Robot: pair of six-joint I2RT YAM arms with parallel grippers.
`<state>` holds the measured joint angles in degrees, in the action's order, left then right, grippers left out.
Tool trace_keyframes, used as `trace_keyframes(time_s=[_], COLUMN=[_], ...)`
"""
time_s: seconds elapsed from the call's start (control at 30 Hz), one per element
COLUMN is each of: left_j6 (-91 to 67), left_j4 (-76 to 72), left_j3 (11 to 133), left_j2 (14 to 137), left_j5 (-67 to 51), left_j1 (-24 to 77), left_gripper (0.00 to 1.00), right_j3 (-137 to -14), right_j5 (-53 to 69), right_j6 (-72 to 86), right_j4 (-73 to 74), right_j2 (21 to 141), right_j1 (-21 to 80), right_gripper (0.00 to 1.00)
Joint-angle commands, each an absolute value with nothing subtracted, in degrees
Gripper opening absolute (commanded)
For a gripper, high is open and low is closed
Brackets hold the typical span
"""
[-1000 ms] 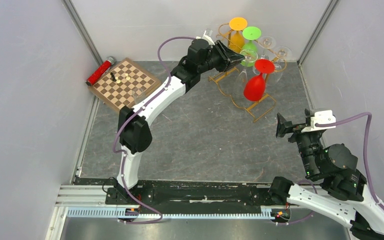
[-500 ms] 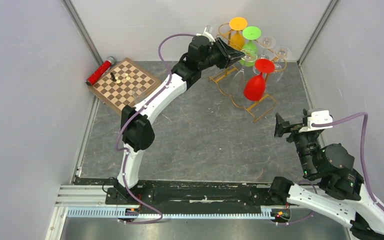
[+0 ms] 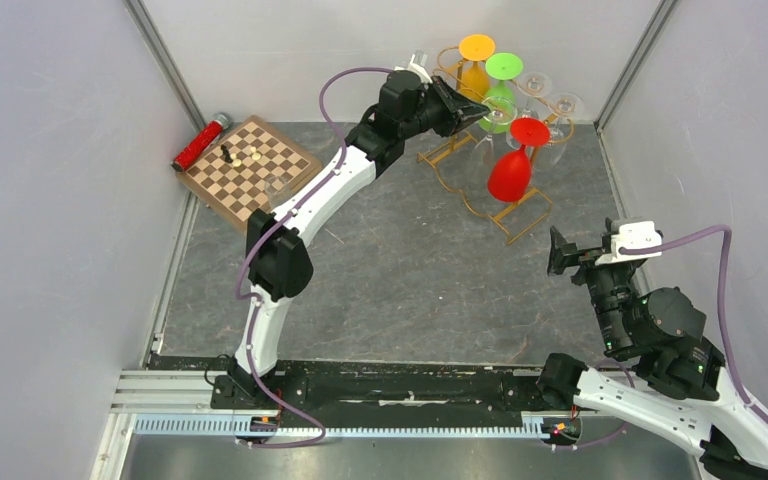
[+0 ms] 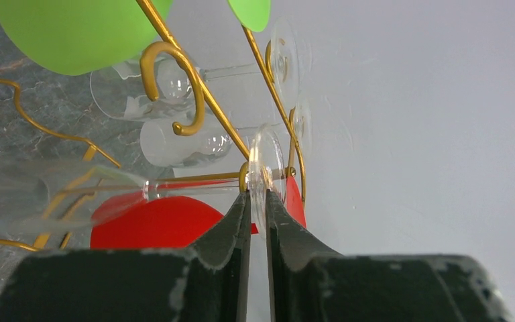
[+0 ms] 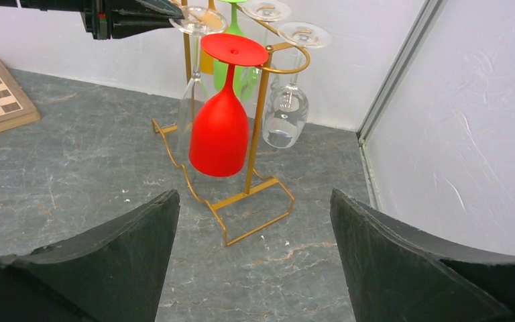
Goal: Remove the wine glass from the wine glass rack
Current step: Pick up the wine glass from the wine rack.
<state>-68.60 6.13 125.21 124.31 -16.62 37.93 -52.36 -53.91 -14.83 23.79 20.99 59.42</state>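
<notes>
The gold wire wine glass rack (image 3: 520, 215) stands at the back right, with red (image 3: 510, 172), green (image 3: 501, 80), orange (image 3: 475, 60) and clear glasses hanging upside down. My left gripper (image 3: 482, 112) is at the rack's top. In the left wrist view the gripper (image 4: 257, 194) is shut on the round foot of a clear wine glass (image 4: 263, 168), whose stem still sits in a gold hook. The right wrist view shows that glass (image 5: 189, 111) hanging beside the red one (image 5: 220, 131). My right gripper (image 3: 560, 250) is open and empty, facing the rack (image 5: 255, 191) from a distance.
A wooden chessboard (image 3: 250, 165) with a few pieces lies at the back left, with a red can (image 3: 200, 142) beside it. Grey walls close in the back and both sides. A metal corner post (image 5: 395, 67) stands right of the rack.
My left arm has shifted slightly toward the back wall, still at the clear glass's foot. My right gripper has hardly moved. The glasses hang as before.
</notes>
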Motion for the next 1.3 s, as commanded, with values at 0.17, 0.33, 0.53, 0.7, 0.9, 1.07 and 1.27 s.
trace_keyframes(time_s=[0.17, 0.33, 0.53, 0.7, 0.9, 1.07, 1.27], left_j6=[-70.14, -70.22, -70.84, -71.28, -71.26, -71.02, -71.62], left_j4=[5.27, 4.82, 4.13, 3.52, 3.02, 2.13, 0.36], left_j3=[129.46, 129.55, 129.4, 128.51, 125.99, 122.8, 120.29], left_j2=[125.2, 125.08, 124.6, 123.29, 120.9, 118.48, 116.59], left_j5=[-17.55, -17.82, -19.02, -19.83, -20.22, -20.13, -20.96], left_j1=[37.5, 37.44, 37.35, 37.11, 36.93, 36.61, 36.22], left_gripper=[0.04, 0.02, 0.02, 0.02, 0.02, 0.02, 0.02], right_j3=[-51.15, -51.06, -51.02, -50.98, -50.54, -50.94, -50.89], right_j5=[-55.02, -54.99, -54.89, -54.8, -54.48, -54.14, -54.09], right_j6=[-15.73, -15.73, -15.56, -15.1, -14.17, -13.23, -12.45], right_j4=[21.7, 21.6, 21.58, 21.59, 21.58, 21.58, 21.77], right_j2=[19.97, 19.71, 19.67, 19.43, 19.66, 20.04, 20.04], right_j1=[59.59, 59.63, 59.6, 59.59, 59.59, 59.58, 59.59], right_gripper=[0.86, 0.86, 0.86, 0.86, 0.86, 0.86, 0.85])
